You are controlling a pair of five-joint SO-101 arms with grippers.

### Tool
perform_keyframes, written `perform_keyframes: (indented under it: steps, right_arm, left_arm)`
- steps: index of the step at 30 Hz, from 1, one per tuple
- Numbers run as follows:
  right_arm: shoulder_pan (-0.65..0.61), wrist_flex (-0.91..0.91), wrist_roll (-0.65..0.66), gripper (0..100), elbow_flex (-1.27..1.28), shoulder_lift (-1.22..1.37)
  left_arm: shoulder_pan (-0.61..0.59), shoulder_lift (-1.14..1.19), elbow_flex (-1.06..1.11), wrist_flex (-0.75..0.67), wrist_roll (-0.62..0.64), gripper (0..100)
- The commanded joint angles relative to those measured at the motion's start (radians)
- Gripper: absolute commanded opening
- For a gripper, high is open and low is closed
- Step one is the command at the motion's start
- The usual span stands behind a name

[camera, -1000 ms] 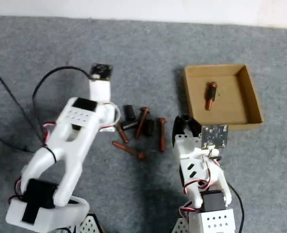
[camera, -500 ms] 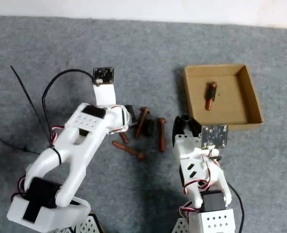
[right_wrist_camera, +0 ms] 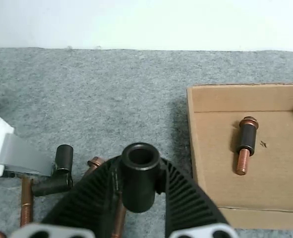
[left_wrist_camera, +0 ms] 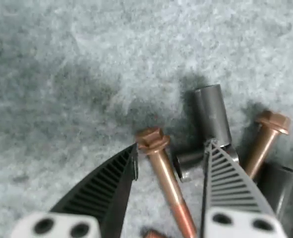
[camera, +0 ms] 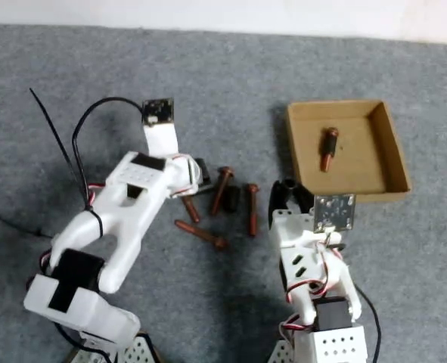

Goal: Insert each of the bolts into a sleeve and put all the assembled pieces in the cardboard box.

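Bolts (camera: 221,189) and sleeves (camera: 231,199) lying loose on the grey mat (camera: 284,68), left gripper (left_wrist_camera: 171,146) spread wide around one bolt (left_wrist_camera: 166,178), right gripper (right_wrist_camera: 139,171) holding a black sleeve (right_wrist_camera: 139,188) upright, one finished piece (camera: 328,149) inside the cardboard box (camera: 363,170).

No words, numbers, labels or signs can be read on anything here. The cardboard box (right_wrist_camera: 210,163) carries one tiny dark mark (right_wrist_camera: 263,144) on its floor beside the assembled piece (right_wrist_camera: 245,141), too small to make out as a letter.
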Motion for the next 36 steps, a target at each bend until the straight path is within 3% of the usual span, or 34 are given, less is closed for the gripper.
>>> perform_keyframes:
  steps: [1,10,15,29,36]
  right_arm:
    - [0.010,0.001,0.011,0.5,0.143,-0.019]
    - [0.010,0.001,0.011,0.5,0.143,-0.019]
    - [0.010,0.001,0.011,0.5,0.143,-0.019]
    - [0.010,0.001,0.011,0.5,0.143,-0.019]
    - [0.010,0.001,0.011,0.5,0.143,-0.019]
  left_arm:
    - [0.012,0.013,-0.002,0.054,0.003,20]
    - [0.005,0.016,-0.005,0.104,0.003,20]
    - [-0.054,0.019,-0.016,0.117,0.043,20]
    - [-0.031,0.105,-0.084,0.170,0.044,20]
    - [-0.031,0.274,-0.297,0.388,0.044,20]
